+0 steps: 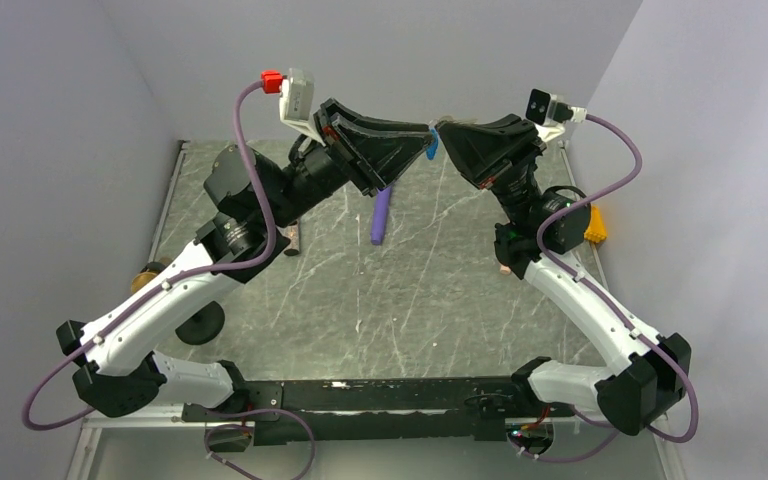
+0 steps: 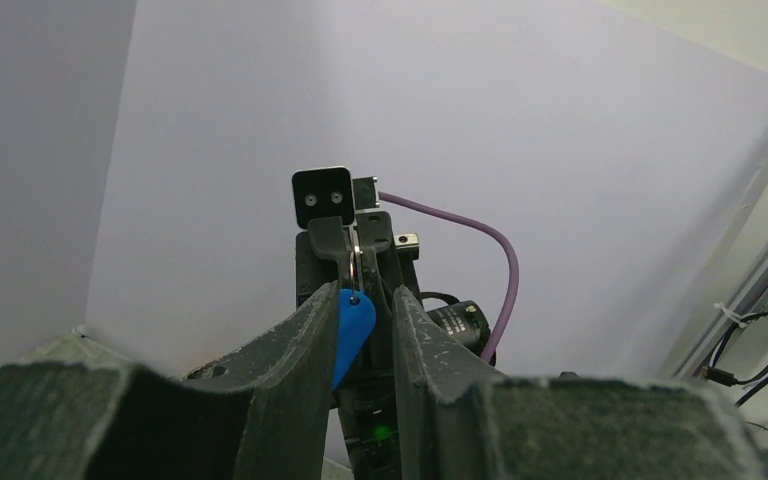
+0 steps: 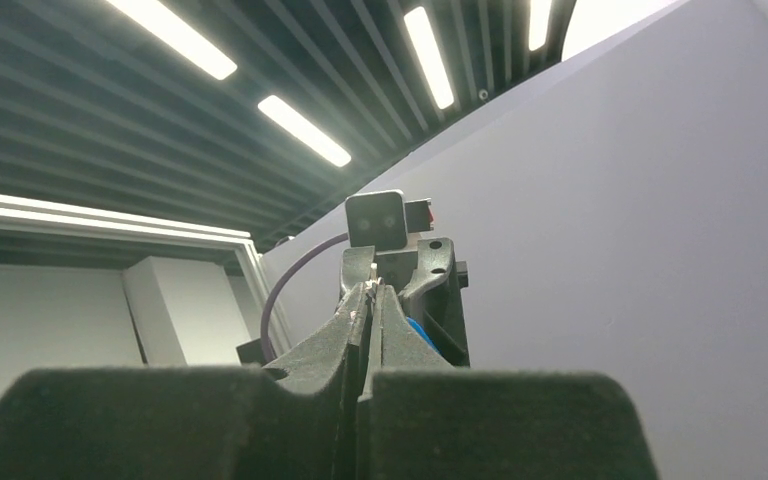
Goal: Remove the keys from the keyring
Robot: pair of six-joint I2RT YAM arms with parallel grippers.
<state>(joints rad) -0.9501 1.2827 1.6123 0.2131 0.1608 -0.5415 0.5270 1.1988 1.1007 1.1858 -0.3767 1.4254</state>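
Observation:
Both grippers are raised above the back of the table, tip to tip. The keyring's blue tag (image 1: 430,149) hangs between the tips. In the left wrist view the tag (image 2: 354,325) hangs from a thin metal ring (image 2: 353,266) and lies between the parted fingers of my left gripper (image 2: 365,293), against its left finger. My right gripper (image 3: 371,288) is shut on a small bit of grey metal at its tips, with the tag (image 3: 419,331) behind it. I cannot tell the keys from the ring. In the top view the left gripper (image 1: 427,132) faces the right gripper (image 1: 441,130).
A long purple wand (image 1: 381,216) lies on the marble tabletop (image 1: 390,300) below the grippers. A small brownish cylinder (image 1: 291,238) lies by the left arm. A yellow object (image 1: 596,226) sits at the right edge. A black round object (image 1: 200,323) lies near the left arm.

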